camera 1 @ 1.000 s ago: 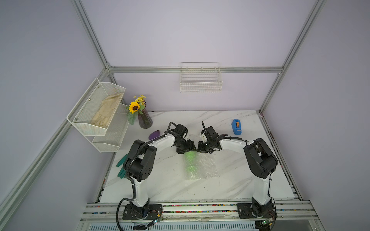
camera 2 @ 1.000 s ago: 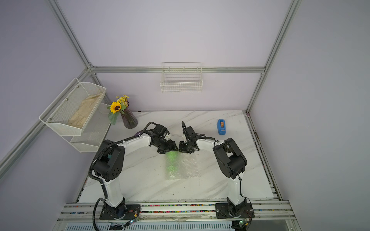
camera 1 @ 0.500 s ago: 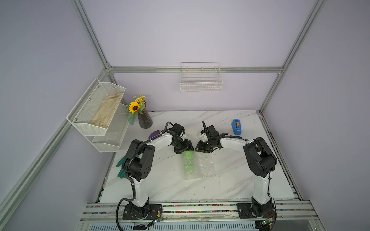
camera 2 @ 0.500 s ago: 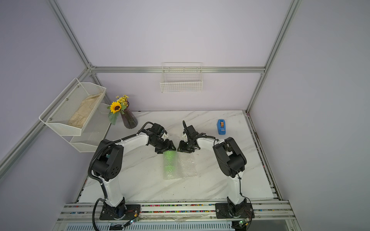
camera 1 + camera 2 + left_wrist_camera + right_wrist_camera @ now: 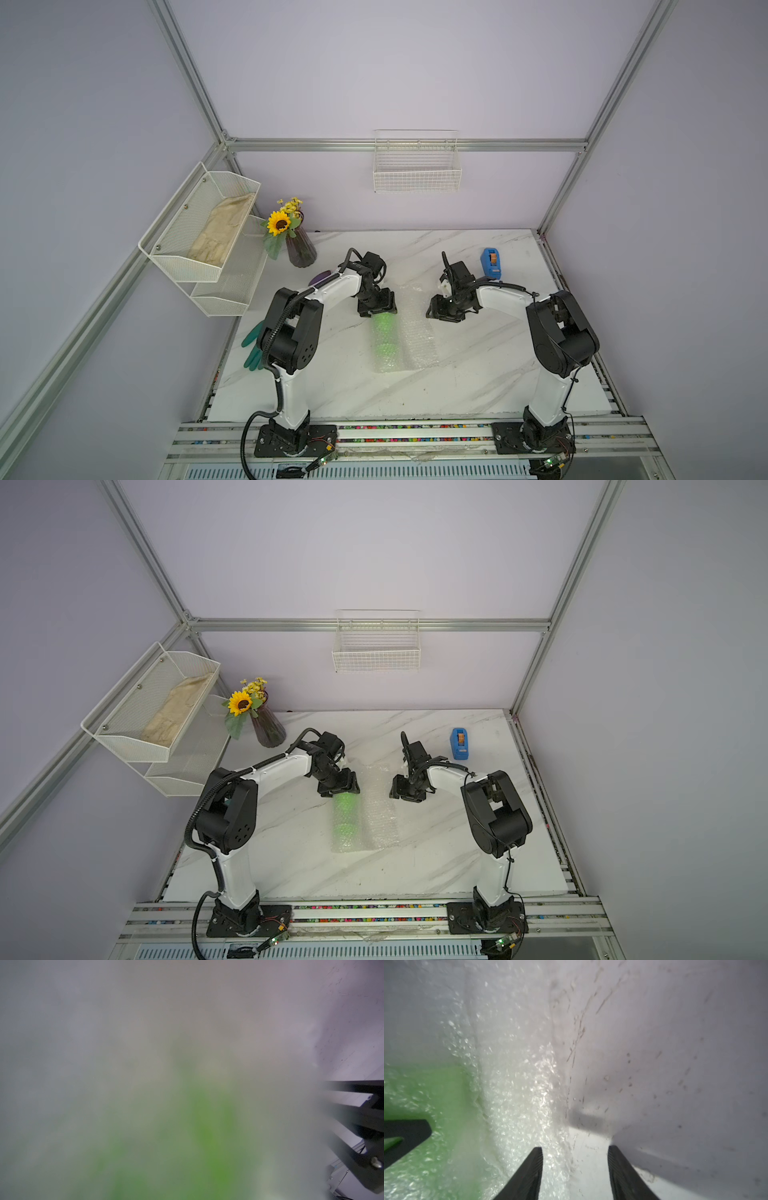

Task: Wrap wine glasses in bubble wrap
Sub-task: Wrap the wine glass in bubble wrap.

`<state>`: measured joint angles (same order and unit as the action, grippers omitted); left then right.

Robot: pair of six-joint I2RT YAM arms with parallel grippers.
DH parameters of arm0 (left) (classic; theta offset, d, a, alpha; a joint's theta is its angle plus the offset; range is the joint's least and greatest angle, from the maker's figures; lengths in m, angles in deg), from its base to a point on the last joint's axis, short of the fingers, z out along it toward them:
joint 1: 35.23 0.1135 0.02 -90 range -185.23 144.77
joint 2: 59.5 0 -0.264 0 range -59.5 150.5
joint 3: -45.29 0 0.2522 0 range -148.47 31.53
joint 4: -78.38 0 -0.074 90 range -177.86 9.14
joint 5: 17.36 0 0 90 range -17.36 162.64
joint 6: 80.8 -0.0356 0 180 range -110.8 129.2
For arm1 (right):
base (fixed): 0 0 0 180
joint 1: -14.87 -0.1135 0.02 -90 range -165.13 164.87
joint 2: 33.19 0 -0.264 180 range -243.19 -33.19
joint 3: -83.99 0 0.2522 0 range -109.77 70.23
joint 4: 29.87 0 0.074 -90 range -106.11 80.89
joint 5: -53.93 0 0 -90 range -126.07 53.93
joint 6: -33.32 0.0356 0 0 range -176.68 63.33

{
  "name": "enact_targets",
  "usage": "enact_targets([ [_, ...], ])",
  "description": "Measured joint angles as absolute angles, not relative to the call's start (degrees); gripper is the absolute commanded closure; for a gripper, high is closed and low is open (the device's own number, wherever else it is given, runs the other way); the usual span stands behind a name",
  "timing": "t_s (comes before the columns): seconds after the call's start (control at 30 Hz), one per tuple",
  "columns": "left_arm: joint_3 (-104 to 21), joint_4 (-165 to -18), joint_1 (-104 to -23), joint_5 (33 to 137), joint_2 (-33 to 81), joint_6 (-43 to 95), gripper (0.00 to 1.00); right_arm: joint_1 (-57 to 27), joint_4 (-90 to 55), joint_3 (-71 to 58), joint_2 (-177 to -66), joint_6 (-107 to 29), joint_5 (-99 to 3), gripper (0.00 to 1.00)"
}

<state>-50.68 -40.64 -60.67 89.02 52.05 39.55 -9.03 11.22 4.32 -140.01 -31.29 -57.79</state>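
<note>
Wine glass, lime green, lies on its side mid-tabletop w/ part of the bubble wrap rolled over it; rest of the sheet lies flat beside it, toward the R arm. L fingers sit at the roll's far end, prob. pinning it so it won't unroll; that wrist view is blurred, so can't tell if they grip. R fingers stand apart, empty, straddling the sheet's free edge. No readable writing, incl. on the blue tape dispenser.

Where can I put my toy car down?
Bare white marble table at the front, between the arm bases and the clear bubble wrap sheet; also at the back, between the ribbed purple vase and blue tape dispenser. Crowded: the middle, around the lime-green plastic goblet.
</note>
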Motion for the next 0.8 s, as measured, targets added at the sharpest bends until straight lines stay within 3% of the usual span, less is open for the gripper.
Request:
enact_targets([
  [0.33, -53.0, -38.1, -61.3, 87.8, 53.3, 39.6, 0.51, -9.3, 3.6, 6.8, -141.6, -29.7, -68.4, 0.55],
  [0.63, -53.5, -37.5, -61.3, 87.8, 53.8, 39.6, 0.55, -10.2, 0.4, 8.5, -143.0, -27.4, -71.7, 0.91],
  [0.8, -53.5, -38.1, -61.3, 89.0, 53.8, 39.7, 0.57, -10.4, 2.0, 8.5, -139.6, -27.0, -69.2, 0.98],
])
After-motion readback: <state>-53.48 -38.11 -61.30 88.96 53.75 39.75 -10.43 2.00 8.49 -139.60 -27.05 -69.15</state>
